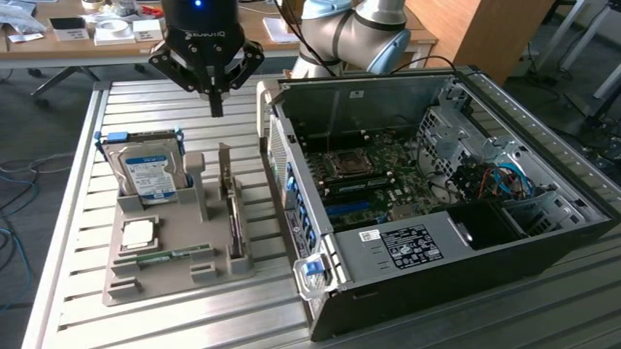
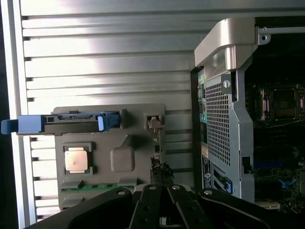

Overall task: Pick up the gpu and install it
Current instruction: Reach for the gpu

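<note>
The gpu (image 1: 233, 218) stands on edge in a slot of the grey holder tray (image 1: 165, 280), a thin dark card with its pale bracket end up at the tray's far end. My gripper (image 1: 215, 107) hangs above the slatted table just beyond that far end, shut with nothing between its fingers. In the wrist view the gpu (image 2: 158, 167) shows edge-on right below my gripper (image 2: 161, 202), on the tray's right edge. The open computer case (image 1: 437, 211) lies on its side at the exterior view's right, its motherboard exposed.
On the tray a silver hard drive (image 1: 147, 171) in a blue carrier stands upright, with a CPU (image 1: 139, 233) and a green memory stick (image 1: 165, 256) in front of it. The case's rear wall (image 2: 221, 119) rises close beside the tray. A cluttered desk (image 1: 107, 33) stands behind.
</note>
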Robot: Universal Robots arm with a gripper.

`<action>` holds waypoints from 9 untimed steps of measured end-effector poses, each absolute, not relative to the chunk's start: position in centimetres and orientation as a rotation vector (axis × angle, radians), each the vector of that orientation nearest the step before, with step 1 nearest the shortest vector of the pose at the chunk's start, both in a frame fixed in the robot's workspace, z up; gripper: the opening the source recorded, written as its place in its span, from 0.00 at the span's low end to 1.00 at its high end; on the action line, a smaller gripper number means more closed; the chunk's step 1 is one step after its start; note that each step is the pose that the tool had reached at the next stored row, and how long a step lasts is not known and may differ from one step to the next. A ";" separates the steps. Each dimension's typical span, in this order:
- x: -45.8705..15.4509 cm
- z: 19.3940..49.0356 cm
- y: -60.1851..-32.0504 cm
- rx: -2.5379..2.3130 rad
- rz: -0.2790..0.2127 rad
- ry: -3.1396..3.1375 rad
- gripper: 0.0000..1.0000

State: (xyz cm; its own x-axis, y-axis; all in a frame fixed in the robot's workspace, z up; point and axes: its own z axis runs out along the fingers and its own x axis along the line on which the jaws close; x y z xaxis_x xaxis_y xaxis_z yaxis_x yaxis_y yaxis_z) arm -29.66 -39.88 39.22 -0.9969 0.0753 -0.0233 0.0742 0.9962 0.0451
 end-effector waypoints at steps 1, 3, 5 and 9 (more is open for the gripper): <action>-29.8 39.2 -39.9 0.117 0.069 3.114 0.11; -30.0 39.2 -39.9 0.117 0.069 3.114 0.11; -30.4 39.2 -39.9 0.117 0.069 3.114 0.11; -30.9 39.2 -39.9 0.117 0.069 3.114 0.11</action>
